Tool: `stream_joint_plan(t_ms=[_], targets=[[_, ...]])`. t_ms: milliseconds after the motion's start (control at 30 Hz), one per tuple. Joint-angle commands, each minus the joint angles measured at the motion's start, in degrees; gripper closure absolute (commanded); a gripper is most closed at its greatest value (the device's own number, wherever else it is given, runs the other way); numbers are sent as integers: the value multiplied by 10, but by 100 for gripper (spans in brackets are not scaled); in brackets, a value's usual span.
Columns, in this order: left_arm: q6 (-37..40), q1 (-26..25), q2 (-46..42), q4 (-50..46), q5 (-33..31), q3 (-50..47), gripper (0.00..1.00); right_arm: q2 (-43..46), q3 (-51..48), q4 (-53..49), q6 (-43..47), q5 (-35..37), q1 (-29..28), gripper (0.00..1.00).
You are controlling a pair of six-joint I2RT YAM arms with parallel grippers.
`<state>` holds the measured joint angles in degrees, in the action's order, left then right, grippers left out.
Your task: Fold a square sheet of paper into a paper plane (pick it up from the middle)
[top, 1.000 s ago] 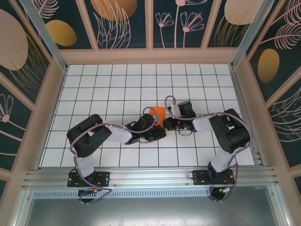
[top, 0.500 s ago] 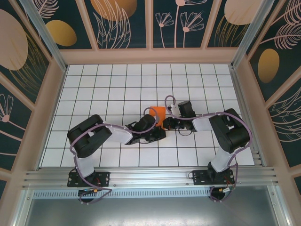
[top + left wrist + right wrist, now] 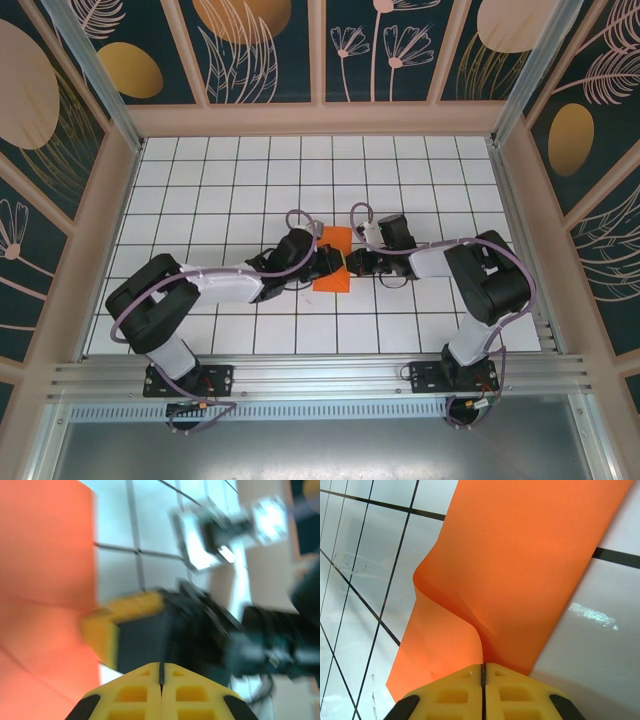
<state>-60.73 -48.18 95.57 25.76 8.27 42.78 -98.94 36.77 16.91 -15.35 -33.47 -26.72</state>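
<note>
We are viewing a glossy white tiled table point(image 3: 220, 200) with black grid lines, enclosed by dark floral wall panels point(image 3: 250, 40). The square sheet of paper point(image 3: 334, 280), thin, bright orange and creased, is lying at frame centre. The right gripper point(image 3: 483, 670), yellow-padded, is clamping the sheet's buckling edge; the left gripper point(image 3: 161, 672) is pressing its jaws together just beside the sheet

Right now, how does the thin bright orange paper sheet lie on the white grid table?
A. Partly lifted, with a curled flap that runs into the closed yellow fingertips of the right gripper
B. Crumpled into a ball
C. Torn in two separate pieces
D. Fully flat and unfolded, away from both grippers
A: in the right wrist view, the thin bright orange paper sheet bends up in a curled flap that runs into the seam of the right gripper, whose jaws are shut.
</note>
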Motion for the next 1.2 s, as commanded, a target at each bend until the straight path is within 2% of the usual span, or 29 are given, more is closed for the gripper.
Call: stream_joint_plan(t_ms=[0, 500, 733, 1167], targets=[[-8, 17, 23, -23, -27, 7, 94, -37, 3, -9, 8, 42, -10, 90], [-8, 19, 96, -5, 17, 21, 93, -38, 0, -3, 3, 42, -13, 90], [-4, 19, 129, -60, 14, 33, 92, -39, 1, -4, 2, 42, -15, 90], [30, 33, 57, -100, -31, 55, 89, -41, 1, -6, 5, 47, -16, 90]])
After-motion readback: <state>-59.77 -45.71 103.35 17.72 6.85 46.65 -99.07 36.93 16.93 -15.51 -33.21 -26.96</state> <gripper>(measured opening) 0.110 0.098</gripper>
